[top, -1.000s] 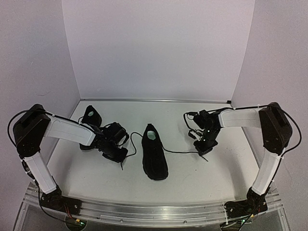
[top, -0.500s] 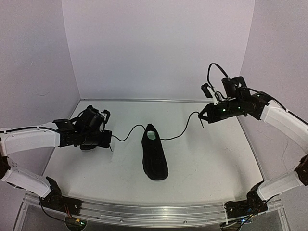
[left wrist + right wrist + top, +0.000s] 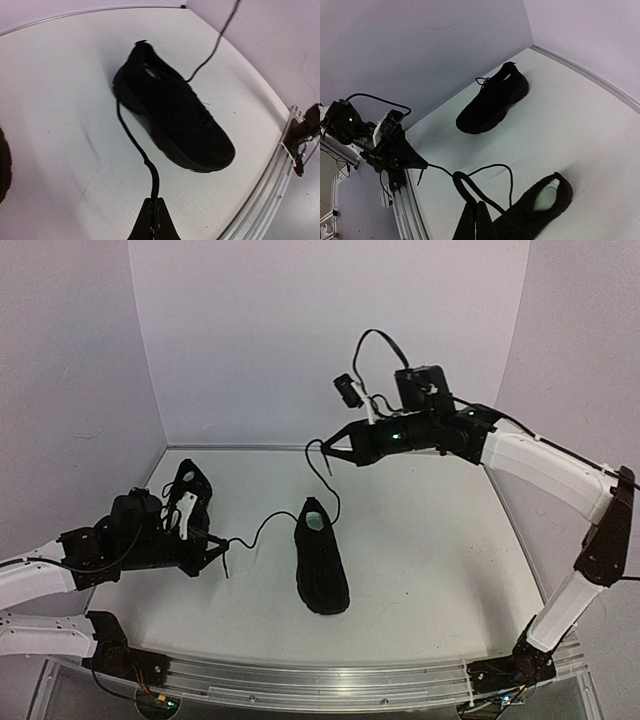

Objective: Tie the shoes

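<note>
**A:** Item one: shoes. Count and location?

**B:** Two, both black low-tops, both on the white table (image 3: 440, 580). The centre shoe (image 3: 322, 558) lies on its sole in the middle, with its toe towards the arm bases and its pale insole showing at the opening. The second shoe (image 3: 188, 488) sits at the far left near the back wall (image 3: 300, 340), well apart from the first and partly hidden behind the left arm.

**A:** Item two: laces on the centre shoe?

**B:** Untied. Two loose strands run out from the collar end. The left strand (image 3: 131, 140) rises off the table in a slack curve to the left. The right strand (image 3: 332, 483) climbs in a bend above the shoe.

**A:** Item three: left gripper?

**B:** The left gripper (image 3: 154, 202) is low over the table, left of the centre shoe. Its fingers are pressed together, pinching the end of the left strand.

**A:** Item four: right gripper?

**B:** The right gripper (image 3: 475, 207) is raised high above the far end of the centre shoe. Its fingers are closed tight on the right strand, and a small loop stands just past the tips.

**A:** Any knot or bow?

**B:** None on the centre shoe. I cannot tell for the second shoe.
</note>
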Tool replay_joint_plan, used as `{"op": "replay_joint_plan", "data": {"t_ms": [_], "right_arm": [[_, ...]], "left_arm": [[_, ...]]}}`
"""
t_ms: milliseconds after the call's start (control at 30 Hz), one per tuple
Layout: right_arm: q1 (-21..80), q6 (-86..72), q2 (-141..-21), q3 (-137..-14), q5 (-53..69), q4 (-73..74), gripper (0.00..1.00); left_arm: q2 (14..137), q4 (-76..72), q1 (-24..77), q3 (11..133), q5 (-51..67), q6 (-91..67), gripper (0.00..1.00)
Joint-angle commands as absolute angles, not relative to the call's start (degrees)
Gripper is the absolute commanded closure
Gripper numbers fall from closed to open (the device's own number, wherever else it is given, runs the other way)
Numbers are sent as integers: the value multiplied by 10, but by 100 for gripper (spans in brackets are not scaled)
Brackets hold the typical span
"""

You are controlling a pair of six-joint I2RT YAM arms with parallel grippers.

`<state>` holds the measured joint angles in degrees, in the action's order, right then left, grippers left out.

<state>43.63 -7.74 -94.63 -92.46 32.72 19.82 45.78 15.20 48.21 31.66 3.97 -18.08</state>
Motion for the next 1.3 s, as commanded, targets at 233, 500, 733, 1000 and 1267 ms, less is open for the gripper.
{"op": "replay_joint_plan", "data": {"t_ms": [233,500,733,1000,1267], "right_arm": [[542,-131,-1154,-1083,349,106,100],[568,-182,-1255,-1146,368,82,62],[541,-166,-1159,-1066,341,83,45],[464,-141,-997,-872,300,85,47],[448,-164,-924,-702,249,70,64]], "left_arm": [[524,80,578,325,161,-141,100],[485,88,581,313,176,-147,100],[567,93,581,362,196,-126,100],[659,25,579,440,75,-166,100],[813,-24,577,551,-155,-244,100]]}}
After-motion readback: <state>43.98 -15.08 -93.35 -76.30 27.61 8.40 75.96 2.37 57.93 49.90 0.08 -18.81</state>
